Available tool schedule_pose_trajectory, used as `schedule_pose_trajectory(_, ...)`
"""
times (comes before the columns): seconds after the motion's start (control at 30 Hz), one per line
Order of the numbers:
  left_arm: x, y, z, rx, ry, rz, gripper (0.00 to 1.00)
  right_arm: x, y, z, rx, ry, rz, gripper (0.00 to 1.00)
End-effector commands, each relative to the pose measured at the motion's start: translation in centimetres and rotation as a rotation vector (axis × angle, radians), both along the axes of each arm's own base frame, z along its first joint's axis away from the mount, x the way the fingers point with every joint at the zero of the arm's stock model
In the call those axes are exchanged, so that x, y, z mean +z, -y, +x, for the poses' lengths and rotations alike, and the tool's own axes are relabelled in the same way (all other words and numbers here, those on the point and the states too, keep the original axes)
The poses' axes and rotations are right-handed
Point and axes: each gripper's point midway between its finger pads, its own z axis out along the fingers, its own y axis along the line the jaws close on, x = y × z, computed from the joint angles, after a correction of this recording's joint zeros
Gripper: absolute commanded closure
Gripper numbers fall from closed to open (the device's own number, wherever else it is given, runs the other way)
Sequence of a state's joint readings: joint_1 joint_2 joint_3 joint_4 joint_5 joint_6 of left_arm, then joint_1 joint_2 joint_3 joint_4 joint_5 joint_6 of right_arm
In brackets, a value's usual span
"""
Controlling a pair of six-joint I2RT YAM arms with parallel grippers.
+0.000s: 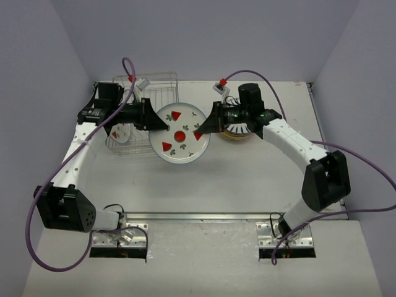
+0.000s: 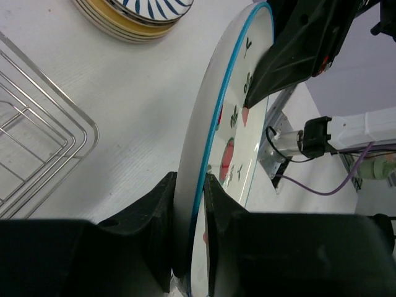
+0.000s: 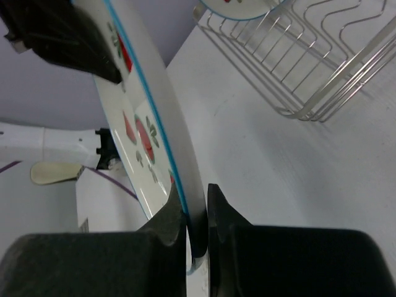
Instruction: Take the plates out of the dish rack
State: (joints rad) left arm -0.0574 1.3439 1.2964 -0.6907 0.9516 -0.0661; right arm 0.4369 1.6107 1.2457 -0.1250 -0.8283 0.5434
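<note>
at the far left of the counter [image 1: 247,179] stands the wire dish rack [image 1: 162,93]. one rack plate [image 1: 120,132] with red wedges stands in its left end, partly hidden by the wrist of the left arm [image 1: 74,154].

just right of the rack, the left end effector [image 1: 164,125] is clamped narrow on the left rim of the held plate [image 1: 180,139]. this is a white plate with red wedges, green sprigs and a blue edge. it hangs above the counter between rack and stack, its face turned up. the right end effector [image 1: 199,129] pinches the opposite, right rim, so both grip the one plate.

further right, the stack of plates [image 1: 238,131] sits on the counter with a dark-striped plate on top, largely covered by the wrist of the right arm [image 1: 291,139].

the overhead view cannot show how tight either grip is. the left wrist view shows the plate edge-on, its rim seated deep between the two fingers, the other end effector's black tip on the far rim, the stack beyond and a rack corner at left. the right wrist view shows the rim squeezed between its own fingers, with the rack and rack plate behind.
</note>
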Motion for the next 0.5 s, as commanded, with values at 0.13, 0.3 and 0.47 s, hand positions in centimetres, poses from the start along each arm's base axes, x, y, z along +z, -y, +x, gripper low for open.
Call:
schedule_pose_trajectory(0.13,3.5,-2.6,3.1,0.174,0.192,0.098,0.04,2.0,3.0,2.2,-0.084,-0.039,0.08,1.0)
schedule_pose_trajectory(0.3,4.3,-7.1,5.1,0.38,0.214,0.162,0.0,1.3,9.8,6.8,-0.281,-0.08,0.085,1.0)
schedule_pose_trajectory(0.47,4.5,-9.5,5.8,0.474,0.221,0.191,0.0,-0.7,19.6,11.9,-0.539,-0.098,0.05,1.0)
